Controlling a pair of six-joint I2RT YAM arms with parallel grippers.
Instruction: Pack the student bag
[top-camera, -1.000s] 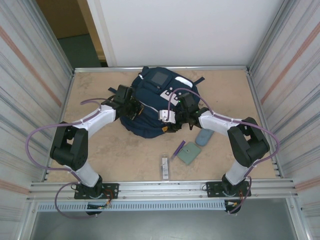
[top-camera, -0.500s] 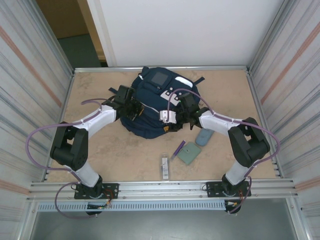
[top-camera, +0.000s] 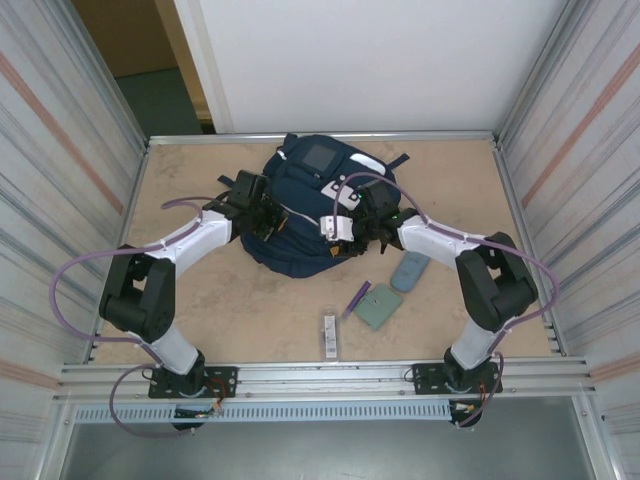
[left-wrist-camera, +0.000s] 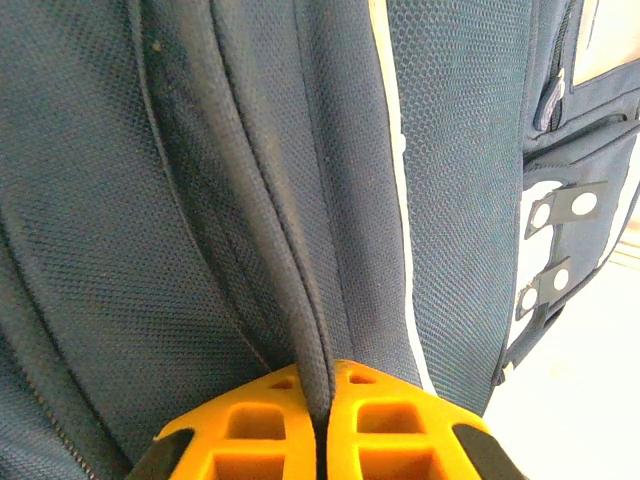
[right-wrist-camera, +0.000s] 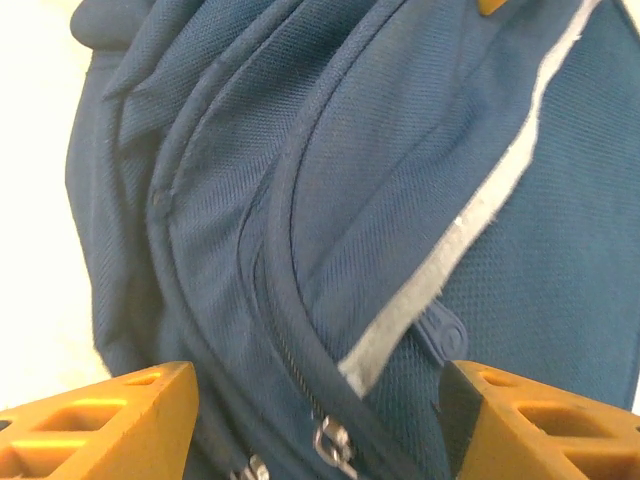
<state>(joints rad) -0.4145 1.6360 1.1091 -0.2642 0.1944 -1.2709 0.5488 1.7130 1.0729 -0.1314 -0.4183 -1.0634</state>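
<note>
Handling student bag (top-camera: 300, 200), slumping far-centre on desk (top-camera: 200, 290). Pinching its seam fold (left-wrist-camera: 295, 260) with left hand (left-wrist-camera: 322, 425), clamped on cloth; holding right hand (right-wrist-camera: 318, 400) apart astride the zip (right-wrist-camera: 333, 440). Judging fabric soft, floppy, bulky, likely sagging when lifted; favouring piping or zip pull for gripping.

On your pale wooden tabletop (top-camera: 200, 290) you have a flat grey-green square pouch (top-camera: 379, 307), with a slim purple pen (top-camera: 357, 298) touching its left edge. Just beyond it lies a rounded blue-grey oblong case (top-camera: 408, 273). A narrow white rectangular strip (top-camera: 330, 335) sits nearer the front edge, apart from the rest.
</note>
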